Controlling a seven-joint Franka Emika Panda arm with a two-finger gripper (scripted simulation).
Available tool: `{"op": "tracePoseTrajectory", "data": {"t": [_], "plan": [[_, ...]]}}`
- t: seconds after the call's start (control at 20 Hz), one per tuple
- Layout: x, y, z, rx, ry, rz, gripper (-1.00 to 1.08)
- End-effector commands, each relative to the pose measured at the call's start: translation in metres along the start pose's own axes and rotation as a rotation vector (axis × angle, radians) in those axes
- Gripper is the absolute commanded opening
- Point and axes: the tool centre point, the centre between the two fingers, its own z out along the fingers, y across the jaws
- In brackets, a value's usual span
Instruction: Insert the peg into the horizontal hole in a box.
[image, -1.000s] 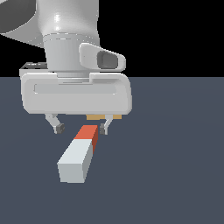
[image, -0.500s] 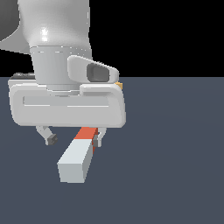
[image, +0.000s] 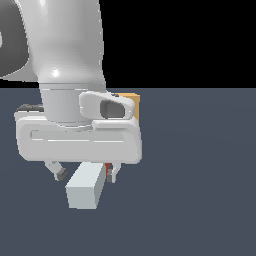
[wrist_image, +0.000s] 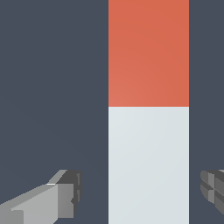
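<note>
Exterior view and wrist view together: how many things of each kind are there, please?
Peg: 1
Box: 1 (mostly hidden behind the arm)
Gripper: 1, open, one finger each side of the peg
Total: 3

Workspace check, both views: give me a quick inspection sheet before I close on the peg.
Surface: flat dark grey-blue floor, bare where visible.
Peg: peg lies flat on the floor, pale grey body, red-orange end; untouched.
Box: tan box sits behind the arm, mostly hidden; hole not visible.
Clutter: nothing seen.
Gripper: gripper low over the peg's pale part, jaws open, one finger on each side, gaps showing.
Cables: nothing seen.
Surroundings: black background above the floor.
</note>
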Motion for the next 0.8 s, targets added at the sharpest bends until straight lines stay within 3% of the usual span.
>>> {"op": "tracePoseTrajectory", "data": {"t": [0.0, 0.3, 0.35, 0.75], "plan": [[-0.0002, -0.0002, 0.0107, 0.0, 0.0, 0.0, 1.0], [-0.0004, 0.0005, 0.02, 0.0, 0.0, 0.0, 1.0], [-0.0004, 0.0005, 0.02, 0.0, 0.0, 0.0, -1.0], [-0.0004, 0.0005, 0.02, 0.0, 0.0, 0.0, -1.0]]}}
